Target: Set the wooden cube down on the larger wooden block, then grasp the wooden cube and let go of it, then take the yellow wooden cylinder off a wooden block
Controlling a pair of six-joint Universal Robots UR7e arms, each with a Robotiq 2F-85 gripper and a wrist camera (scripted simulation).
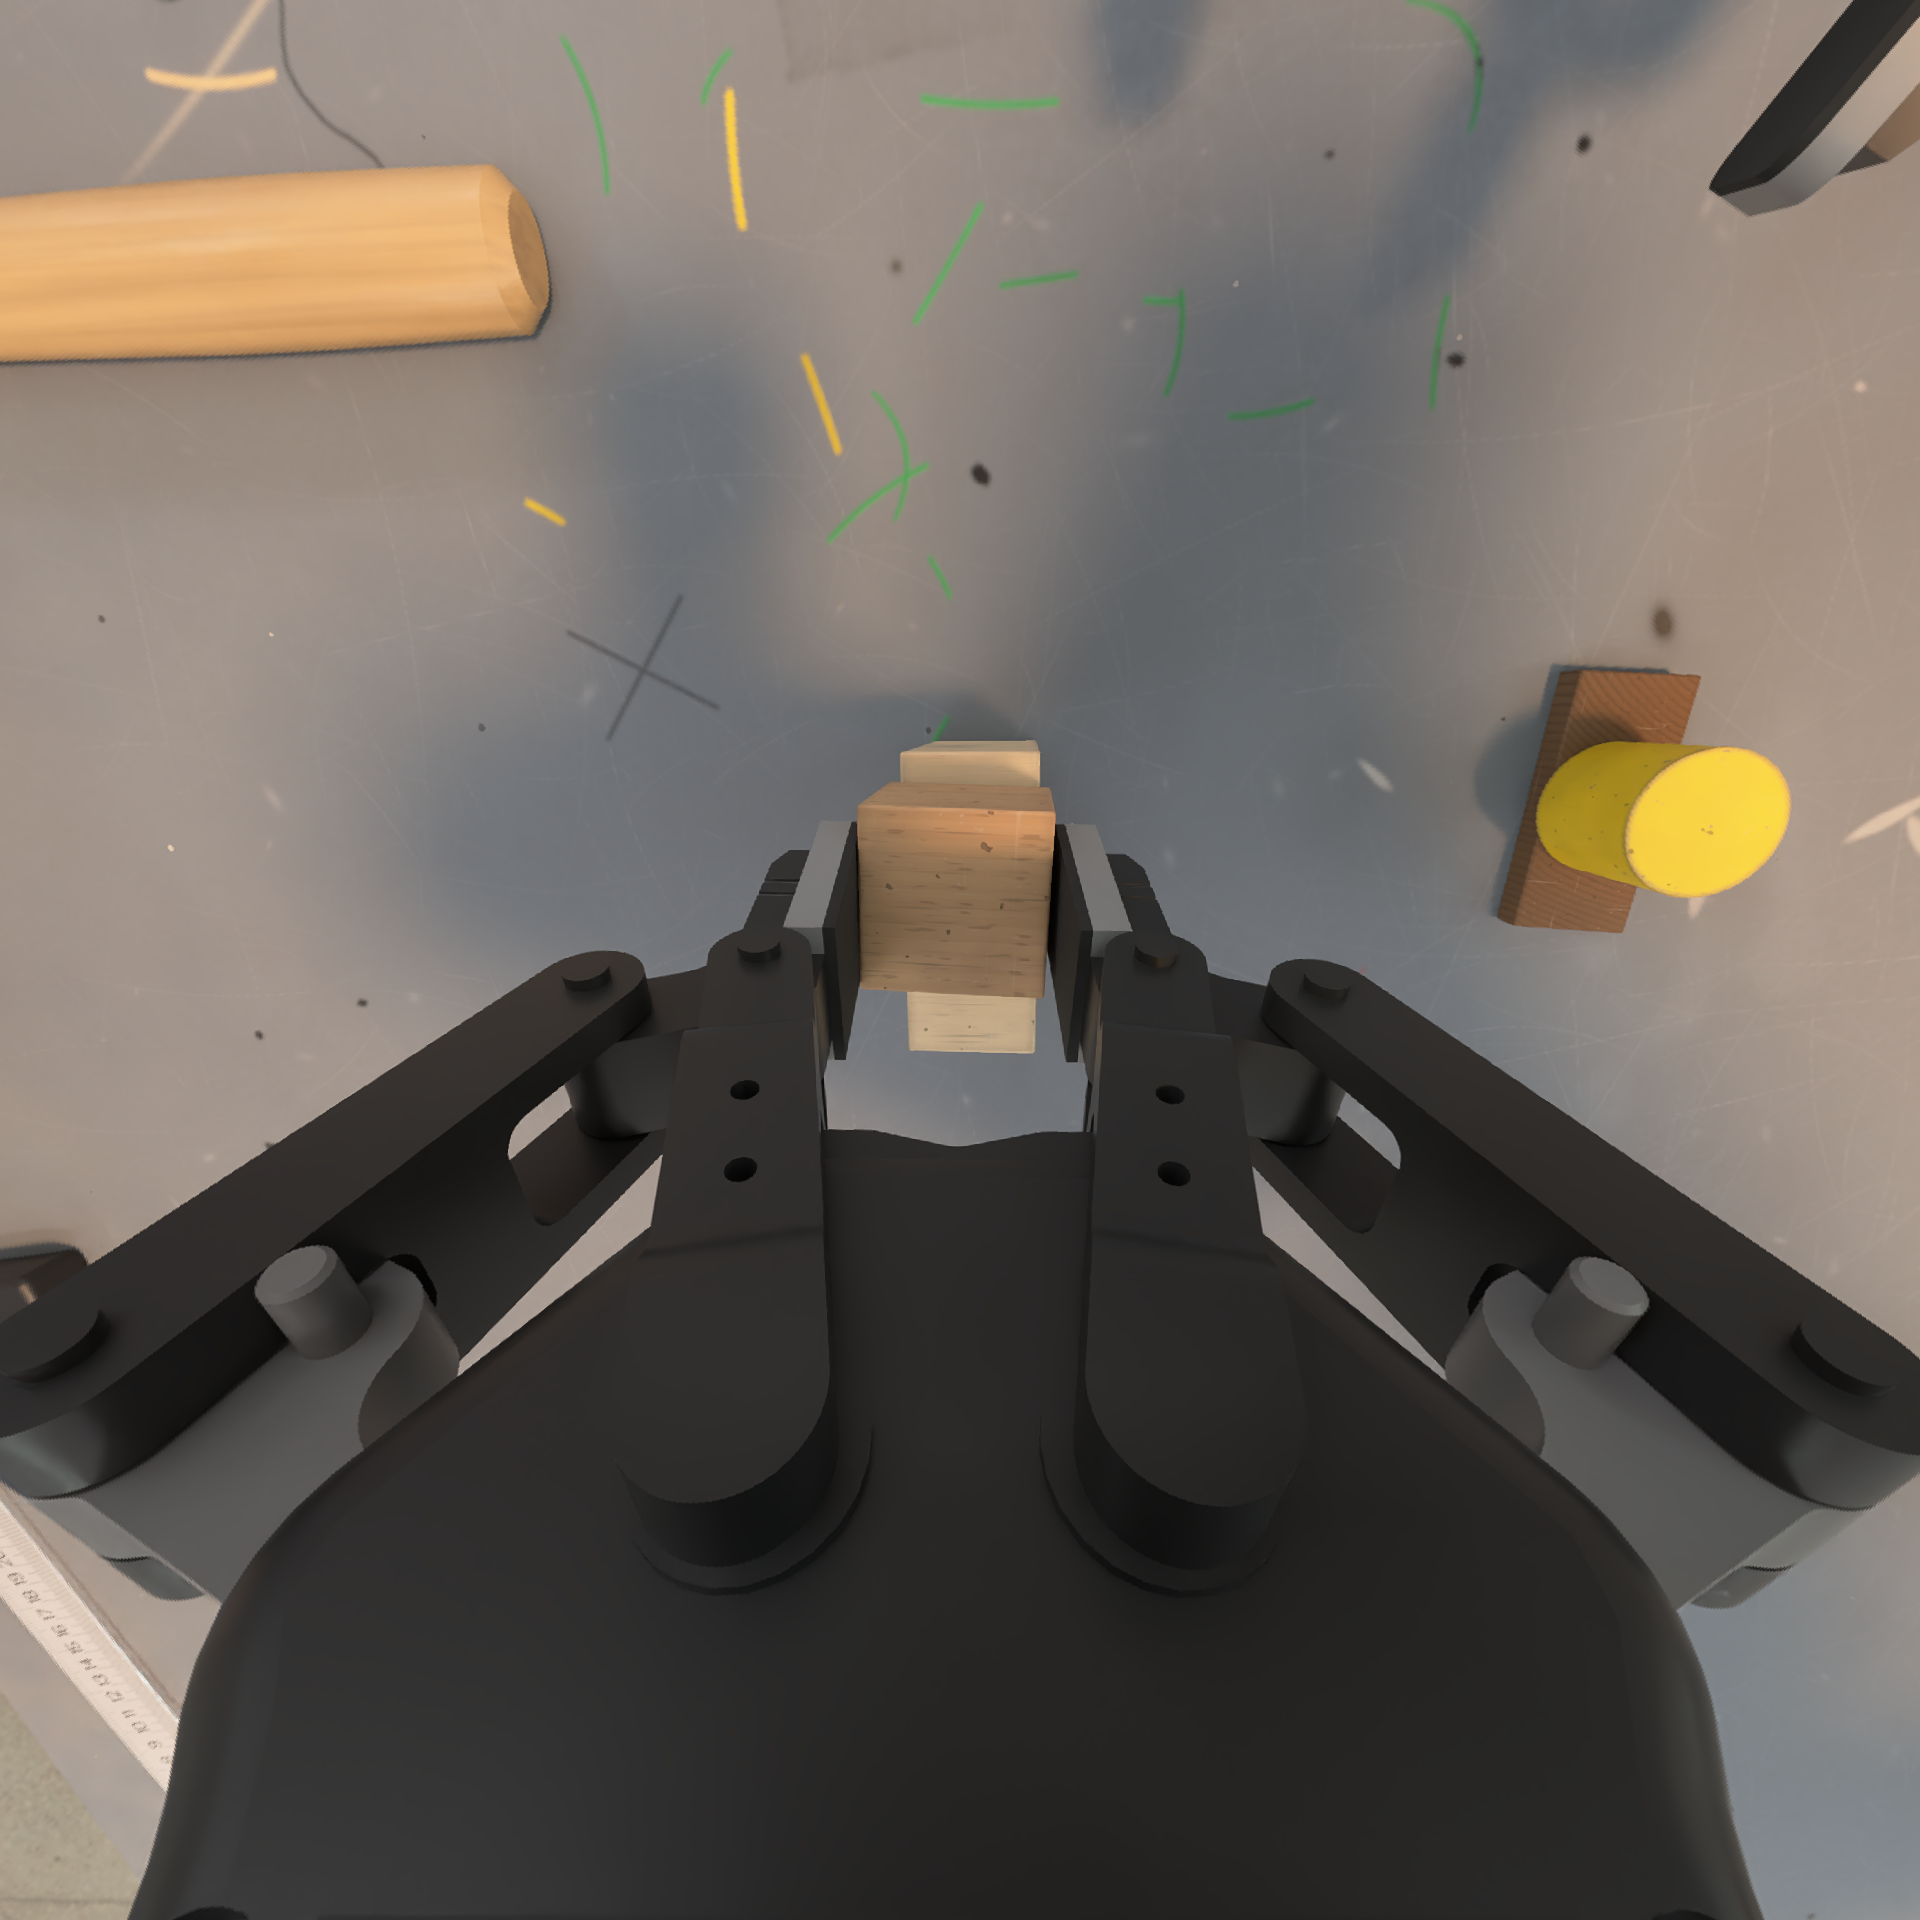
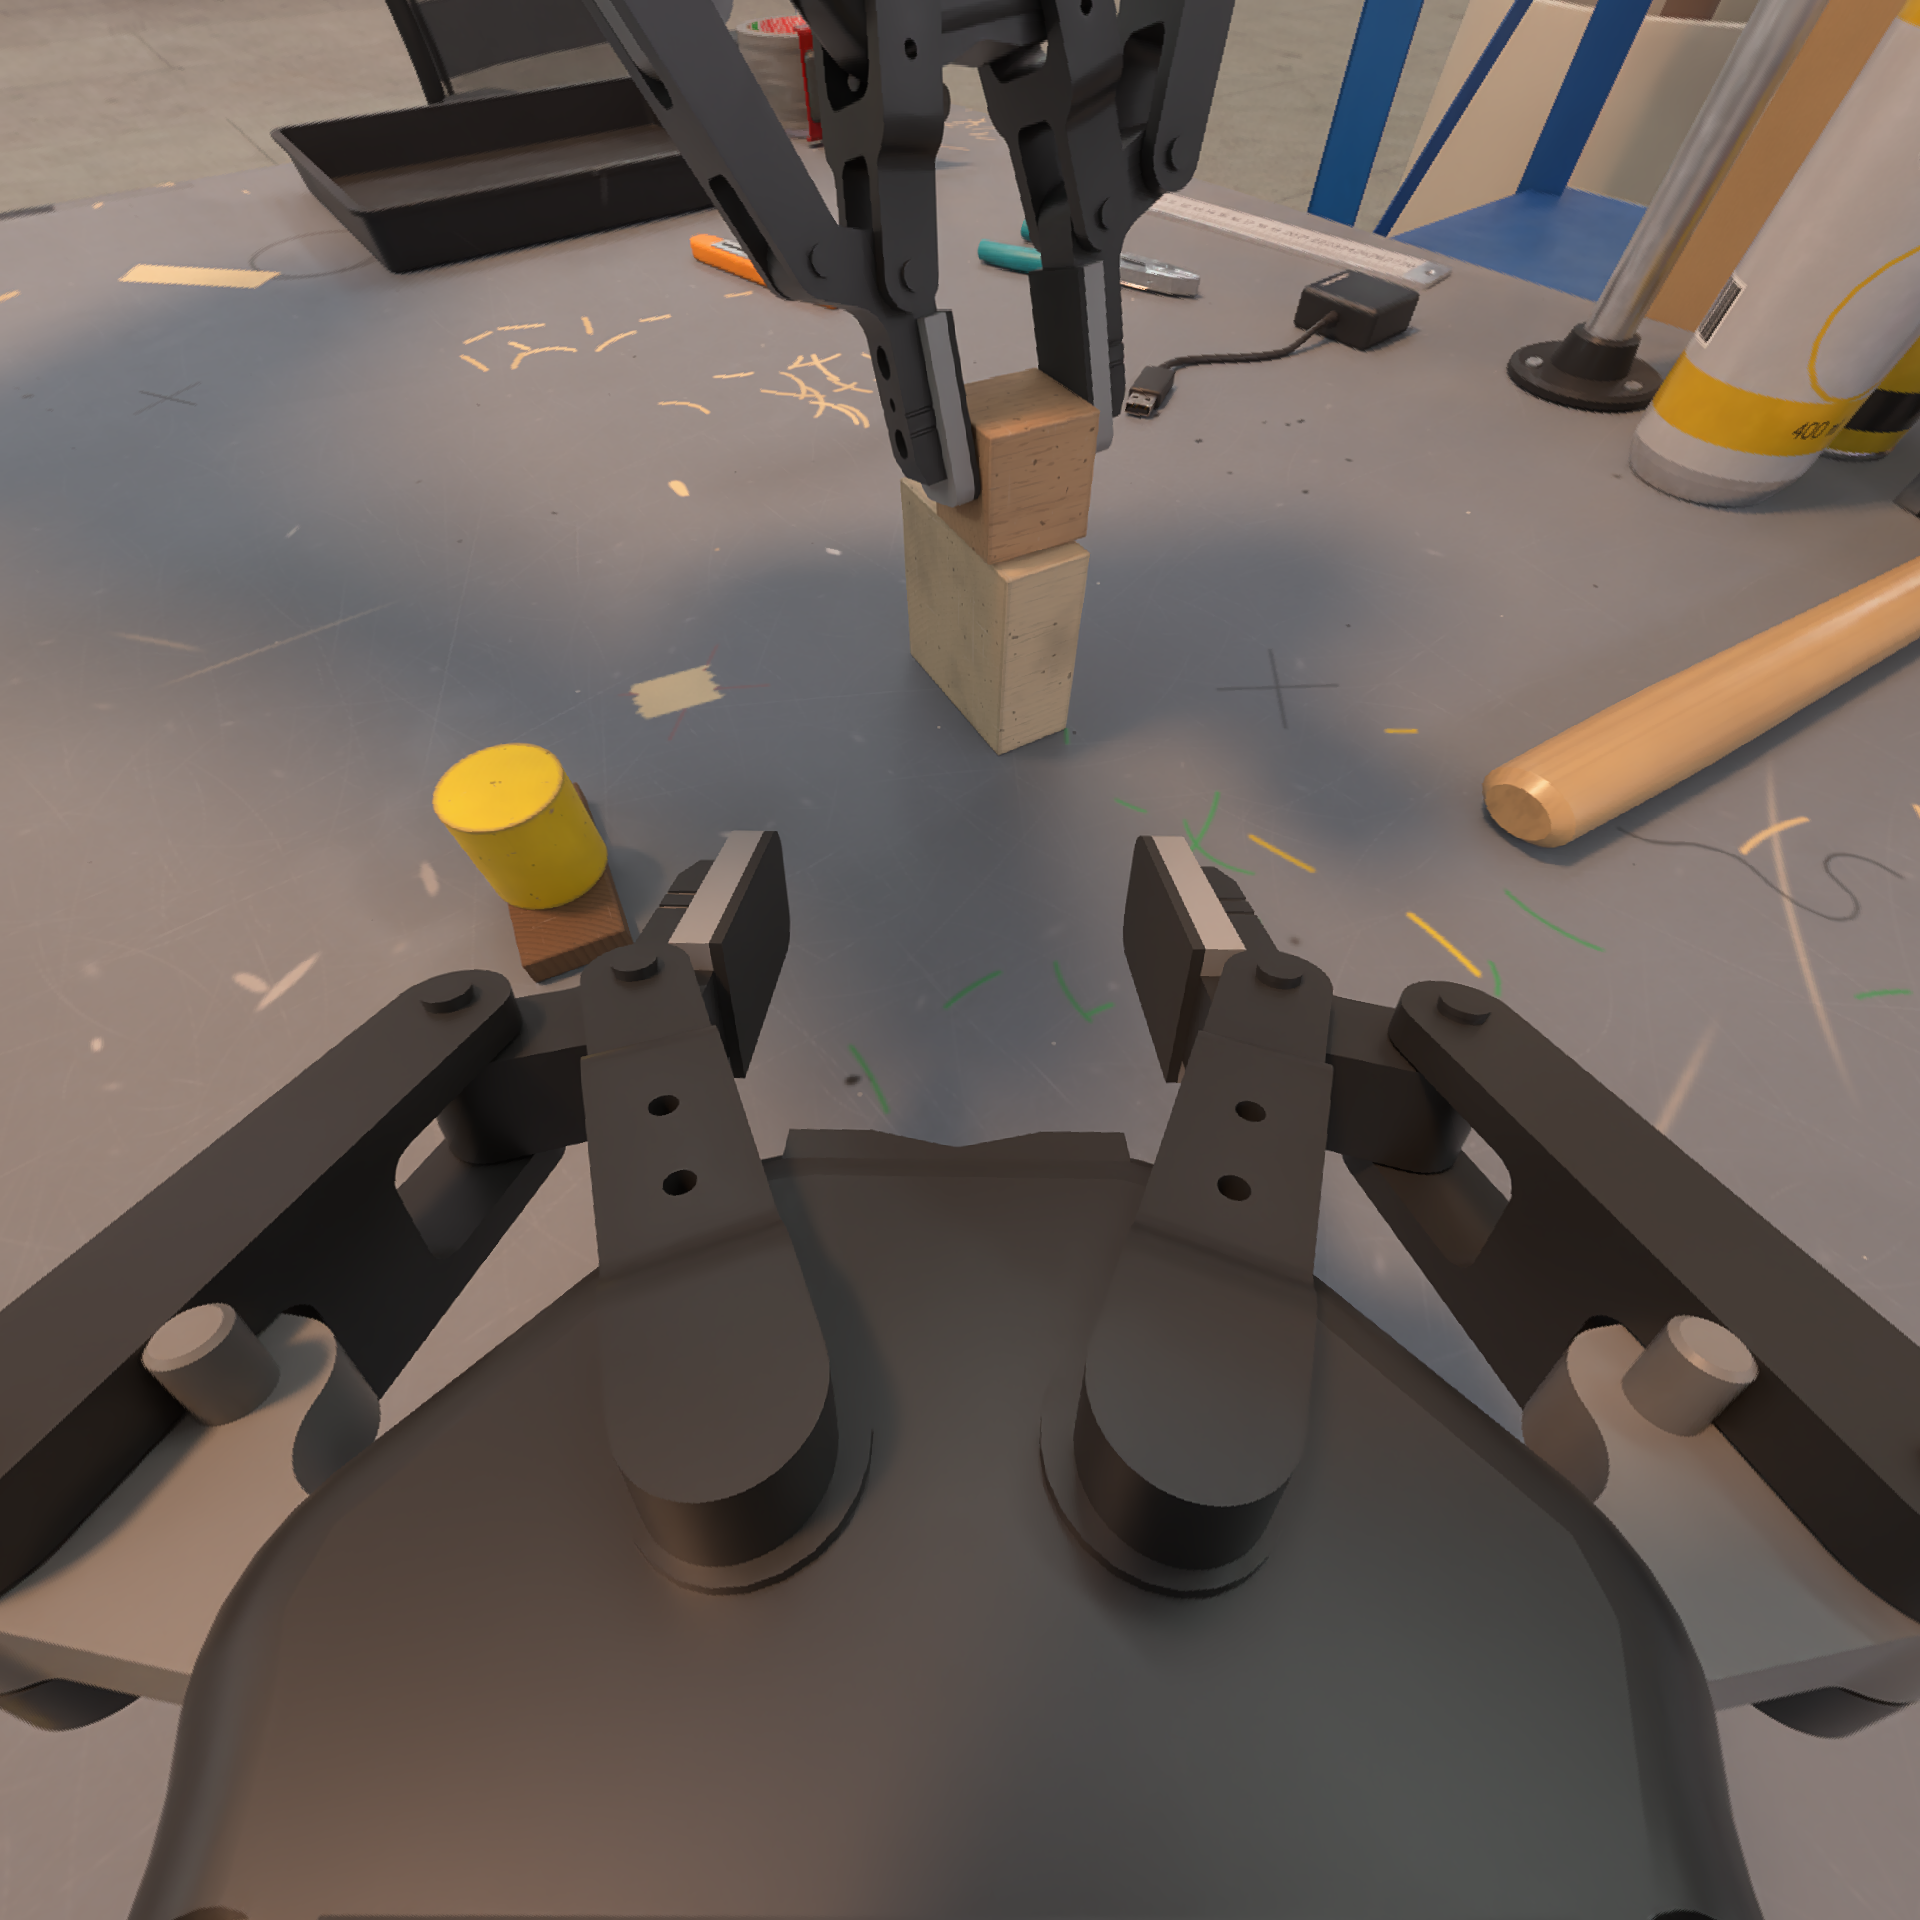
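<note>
While the yellow cylinder [image 2: 520, 824] stands upright on a small brown block [image 2: 569, 928] at the left of the right wrist view, untouched and just beside the right gripper's [image 2: 954, 935] near finger, that gripper hangs over bare table [image 2: 312, 582] with its jaws wide apart and nothing between them. Farther back, near the middle, the wooden cube [image 2: 1034, 468] sits on top of the larger pale block [image 2: 997, 634], which stands on end; the cube is set square, so its edges run parallel to the block's. The left gripper [image 2: 1023, 426] comes down from above with its jaws clamped on the cube — one pad on each of two opposite sides. At the right a wooden bat [image 2: 1704, 701] lies flat, well apart from the stack. From the left wrist view, the bat [image 1: 260, 260] lies at upper left, the cube [image 1: 954, 899] is pressed between the gripper's [image 1: 956, 894] pads in the middle with the pale block [image 1: 971, 1023] showing above and below it, and the cylinder [image 1: 1662, 818] on its brown block [image 1: 1600, 800] stands off to the right — clear of the stack.
</note>
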